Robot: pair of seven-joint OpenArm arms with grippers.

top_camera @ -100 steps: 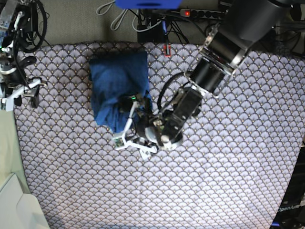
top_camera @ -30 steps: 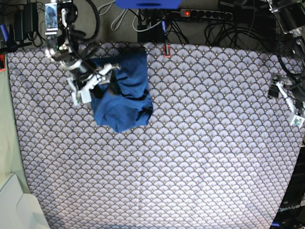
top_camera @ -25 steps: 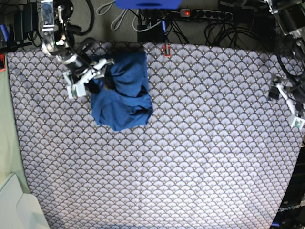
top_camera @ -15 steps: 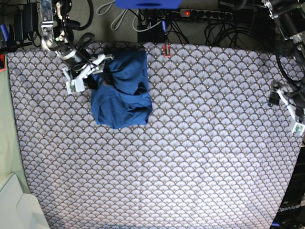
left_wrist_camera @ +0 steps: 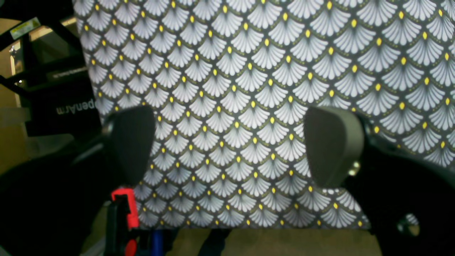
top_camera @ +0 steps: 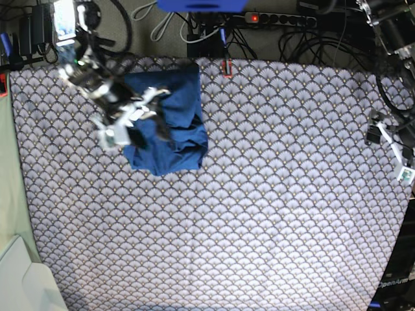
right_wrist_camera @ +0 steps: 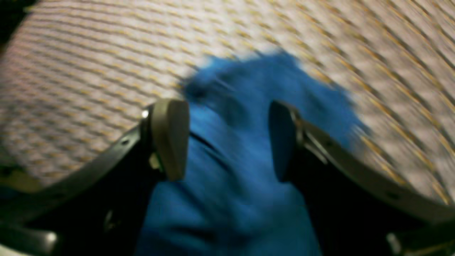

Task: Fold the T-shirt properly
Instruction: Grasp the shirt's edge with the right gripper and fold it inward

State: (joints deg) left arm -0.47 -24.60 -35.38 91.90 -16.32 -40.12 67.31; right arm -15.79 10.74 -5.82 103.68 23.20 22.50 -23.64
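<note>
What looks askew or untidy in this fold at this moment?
The T-shirt is a lumpy, uneven bundle near the cloth's far-left corner, edges not squared. The open right gripper hovers over it, blurred.

Shirt [top_camera: 172,129] bundle and right gripper [top_camera: 133,120] over it occupy upper-left cloth [top_camera: 259,214]; centre, lower area unobstructed; cables [top_camera: 214,29] crowd far edge.

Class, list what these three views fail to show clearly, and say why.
- Right wrist view: T-shirt folds smeared by motion blur.
- Base view: right end effector blurred; contact with the shirt unclear.
- Base view: left end effector small, cut by the frame edge.
- Left wrist view: mostly tablecloth; no shirt visible.
</note>
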